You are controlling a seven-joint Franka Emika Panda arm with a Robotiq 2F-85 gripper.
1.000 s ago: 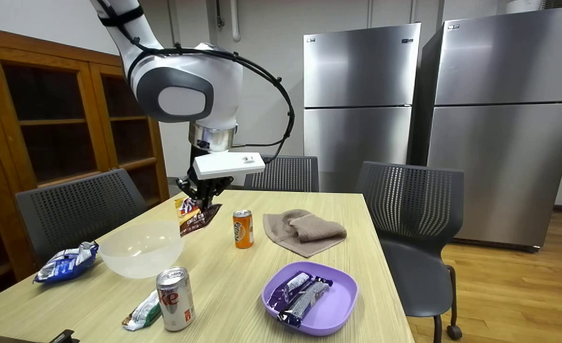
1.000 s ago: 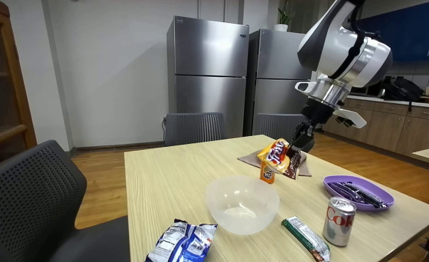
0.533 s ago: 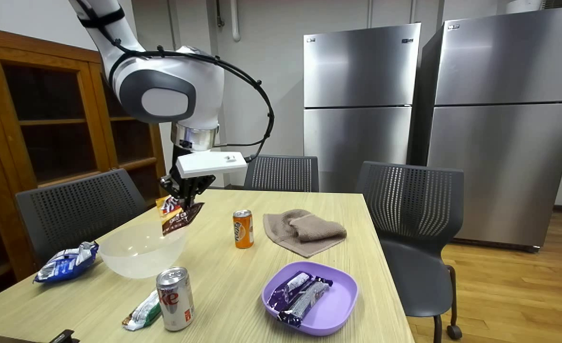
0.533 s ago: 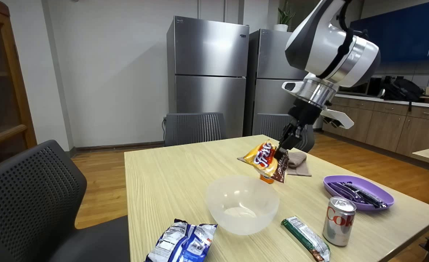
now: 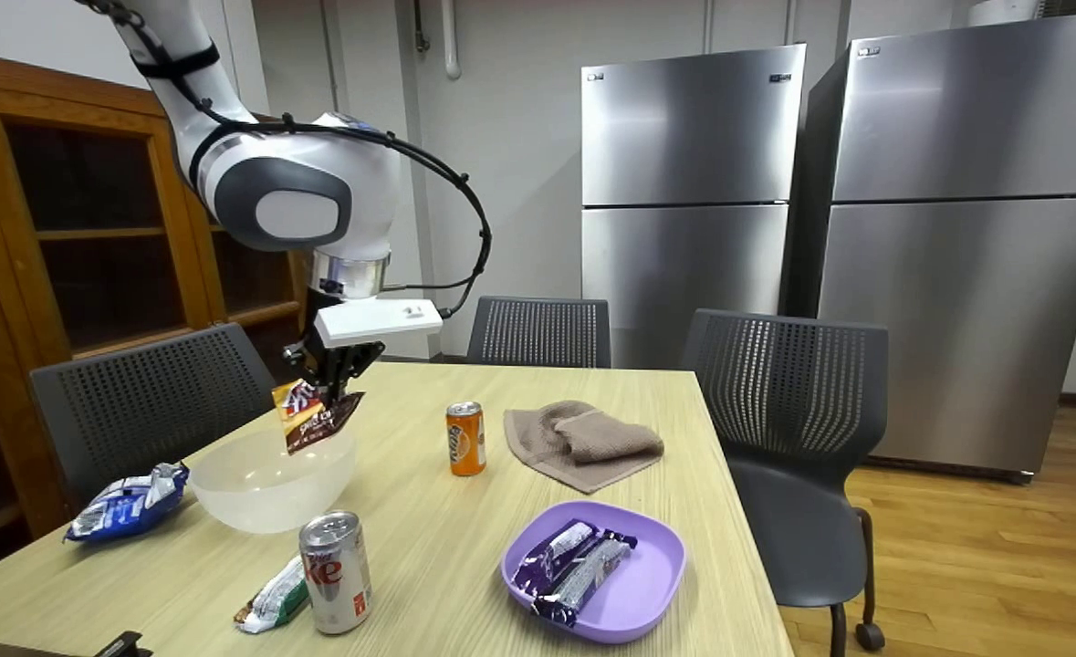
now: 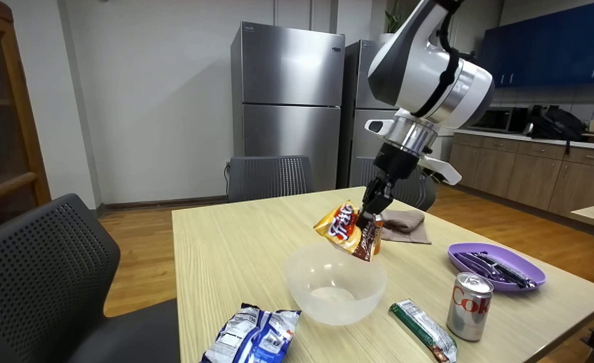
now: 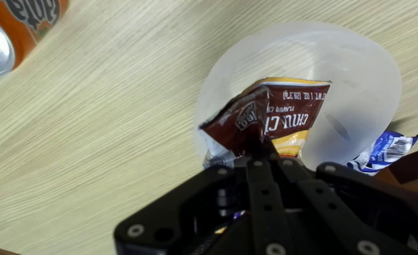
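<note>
My gripper (image 5: 329,398) is shut on a yellow and brown Fritos bag (image 6: 343,226), pinching it near its brown part. The bag hangs tilted, creased where the fingers grip it. In the wrist view the brown face of the bag (image 7: 299,102) covers part of a frosted clear bowl (image 7: 361,74), and the fingertips are mostly lost in dark shadow against it. In both exterior views the bag hangs at the height of the bowl's far rim or just above; the bowl (image 6: 334,308) stands on the table with nothing visible inside. Whether bag and rim touch, I cannot tell.
An orange Fanta can (image 5: 466,440) stands near the bowl, by a brown cloth (image 5: 583,443). Around them lie a blue chip bag (image 6: 256,335), a green-wrapped bar (image 6: 424,330), a Diet Coke can (image 6: 470,307) and a purple plate (image 5: 652,593) with wrapped bars. Chairs (image 5: 788,401) surround the table.
The gripper has carried the Fritos bag leftward and slightly down in both exterior views, from beside the bowl to over its far side. The other objects have stayed in place.
</note>
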